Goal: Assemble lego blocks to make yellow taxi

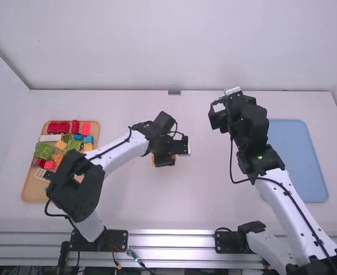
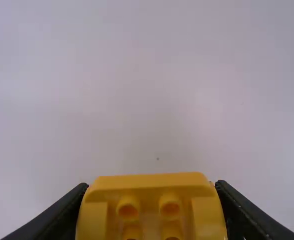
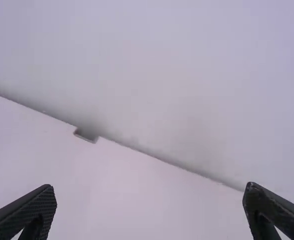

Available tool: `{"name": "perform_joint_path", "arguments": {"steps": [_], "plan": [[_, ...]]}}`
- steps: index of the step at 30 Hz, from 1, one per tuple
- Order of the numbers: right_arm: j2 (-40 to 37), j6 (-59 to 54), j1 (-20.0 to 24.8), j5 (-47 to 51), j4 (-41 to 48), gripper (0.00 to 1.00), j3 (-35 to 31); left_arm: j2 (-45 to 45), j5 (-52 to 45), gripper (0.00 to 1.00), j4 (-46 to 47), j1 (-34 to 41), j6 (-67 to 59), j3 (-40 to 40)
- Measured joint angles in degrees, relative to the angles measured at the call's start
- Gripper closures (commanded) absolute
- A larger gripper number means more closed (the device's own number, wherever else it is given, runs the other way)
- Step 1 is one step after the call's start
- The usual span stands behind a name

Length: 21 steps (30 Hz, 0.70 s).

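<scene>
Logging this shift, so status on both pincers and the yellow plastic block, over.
Left pincer shut on yellow plastic block. Right pincer open. Tan rectangular tray, coloured plastic bricks aboard, well aside.

And over on the left of the table (image 1: 214,200), there's the tray (image 1: 32,192), blocks (image 1: 58,128) packed in, mostly towards its far end! Across on the right lies the mat (image 1: 294,157). Between them, a block piece (image 2: 151,181) in the left gripper (image 1: 173,153). Wall (image 1: 174,51) at the far edge, rail (image 1: 168,240) along the near!
</scene>
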<state>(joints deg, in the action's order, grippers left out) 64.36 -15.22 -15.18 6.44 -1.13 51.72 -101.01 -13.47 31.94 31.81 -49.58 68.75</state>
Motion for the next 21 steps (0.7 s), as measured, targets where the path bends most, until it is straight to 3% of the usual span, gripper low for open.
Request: {"name": "perform_joint_path", "arguments": {"steps": [4, 11, 16, 21], "plan": [[-0.9, 0.3, 1.9, -0.3, 5.6, 0.01, 0.0, -1.5, 1.1, 0.45, -0.5, 2.0, 2.3, -0.3], [-6.8, -0.2, 2.1, -3.1, 13.4, 0.01, 0.0, -5.3, -0.4, 0.47, -0.9, 2.1, 4.6, -0.5], [-8.6, -0.8, 2.1, -3.5, 9.3, 0.01, -2.1, -7.2, -0.4, 0.50, -0.9, 2.1, 4.6, -0.5], [-10.6, -0.5, 2.1, -3.5, 1.9, 0.01, -8.6, -7.9, -0.4, 0.50, -0.8, 2.2, 4.6, -0.5]]}}
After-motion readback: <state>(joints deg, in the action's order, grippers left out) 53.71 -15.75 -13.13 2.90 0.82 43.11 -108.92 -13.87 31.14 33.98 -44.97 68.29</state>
